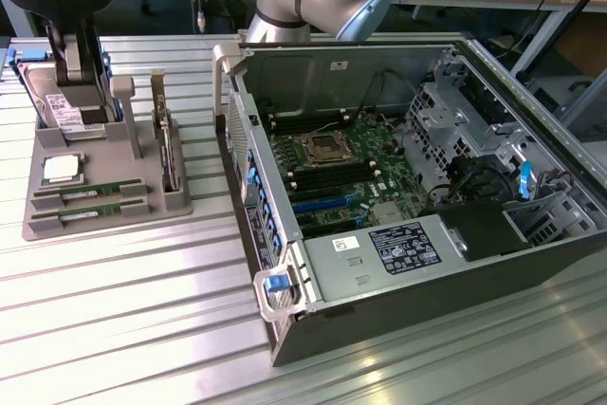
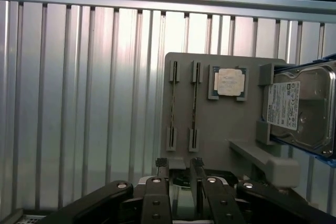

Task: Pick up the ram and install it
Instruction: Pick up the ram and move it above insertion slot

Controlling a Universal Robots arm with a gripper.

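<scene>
exterior view: the gripper (image 1: 83, 92) hangs over the far end of the grey tray (image 1: 171, 201), by the hard drive (image 1: 55, 106). the ram (image 1: 90, 191) lies at the tray's near end, with a twin stick (image 1: 83, 211) just beside it. their long axes run toward the exterior view's right.

wrist view: jaws part open on the gripper (image 2: 178, 174), nothing between them. the ram (image 2: 195, 100) stands on edge ahead of the fingertips (image 2: 197, 163), its long axis pointing straight away from them.
</scene>
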